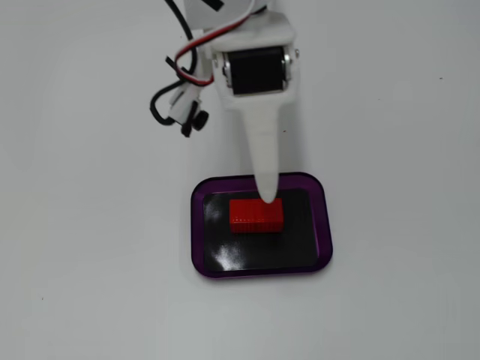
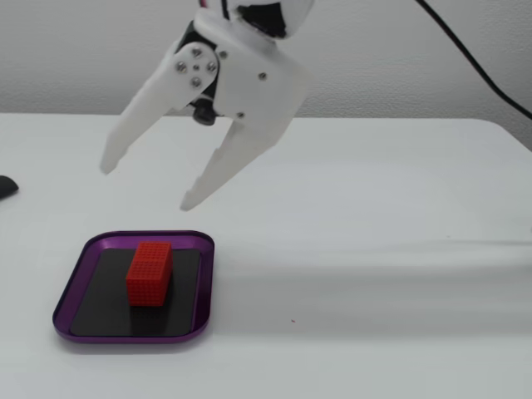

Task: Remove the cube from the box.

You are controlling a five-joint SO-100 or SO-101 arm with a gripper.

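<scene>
The end effector (image 2: pixel 143 184) hangs in the air with its two white fingers spread wide, holding nothing. In a fixed view from the side its tips point down and to the left, above the box (image 2: pixel 204 278) and clear of it; one finger (image 2: pixel 133 129) ends higher and farther left, the other lower, over the box's far rim. In a fixed view from above, the end effector (image 1: pixel 268 196) shows as one tapering white finger that overlaps the top edge of the cube (image 1: pixel 255 216); the second finger cannot be made out there. Behind it sit a black motor block (image 1: pixel 256 70) and a bundle of red, white and black wires (image 1: pixel 180 79).

The cube (image 2: pixel 149 273) lies flat on the black bottom of the box (image 1: pixel 199 225), in its upper half as seen from above, with its long side running across the picture. It is untouched. The box rests on the white tabletop (image 1: pixel 390 150). A dark object (image 2: pixel 7 185) lies at the left edge of the side view; what it is cannot be told.
</scene>
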